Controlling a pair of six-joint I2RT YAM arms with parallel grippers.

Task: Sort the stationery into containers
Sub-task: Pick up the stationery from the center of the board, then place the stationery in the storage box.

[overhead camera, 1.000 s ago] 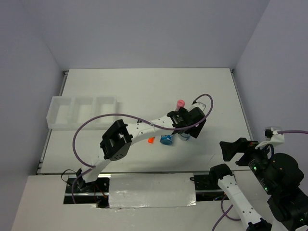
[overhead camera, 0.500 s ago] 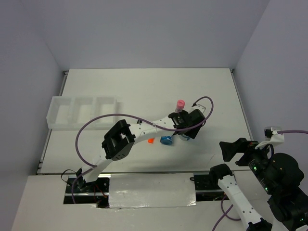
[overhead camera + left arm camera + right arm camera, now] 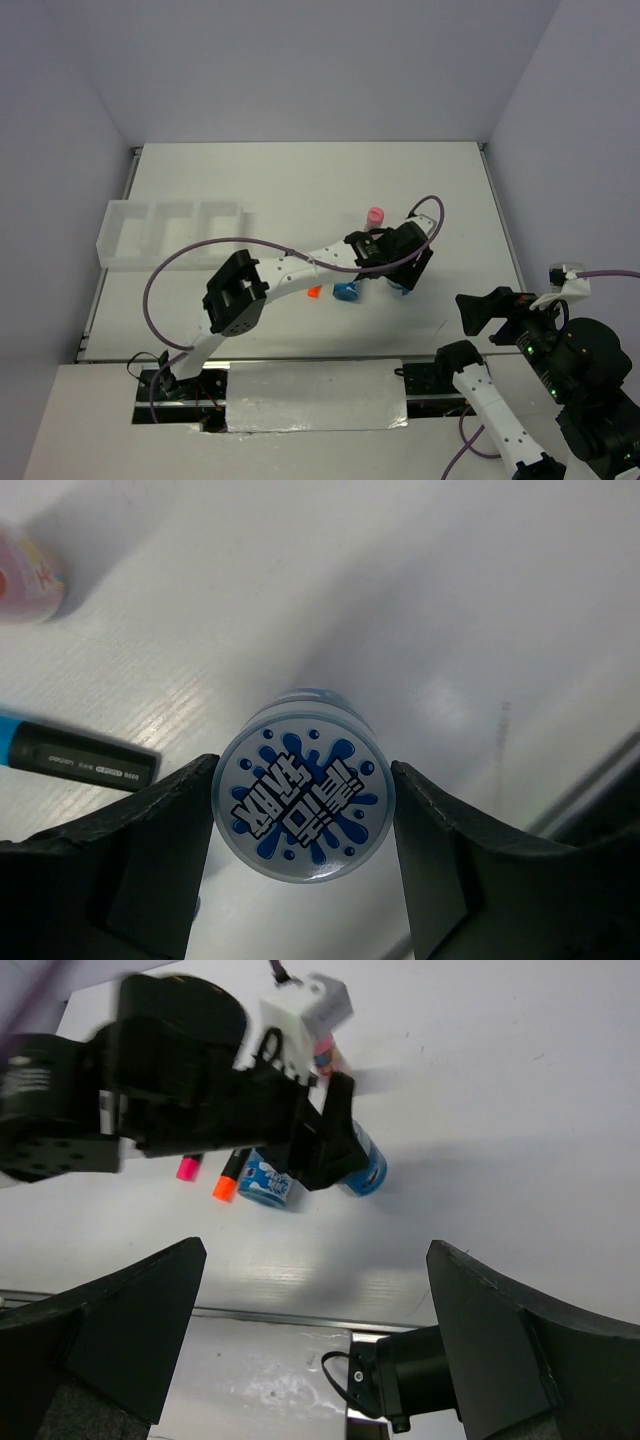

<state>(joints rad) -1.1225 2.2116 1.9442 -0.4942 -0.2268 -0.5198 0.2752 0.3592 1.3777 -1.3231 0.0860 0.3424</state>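
1. At the right-centre of the white table (image 3: 300,190), the left gripper (image 3: 303,780) clasps a round blue-and-white tub (image 3: 305,810) on both sides.
2. Right gripper (image 3: 315,1260), near right: jaws spread wide.
3. White translucent three-compartment tray (image 3: 113,252): far left.

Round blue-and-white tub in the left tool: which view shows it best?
Left wrist: the round blue-and-white tub fills the centre, printed face visible, held in the left tool. Right wrist shows it small, side-on, beside that tool. Top external shows only a blue sliver under the tool.
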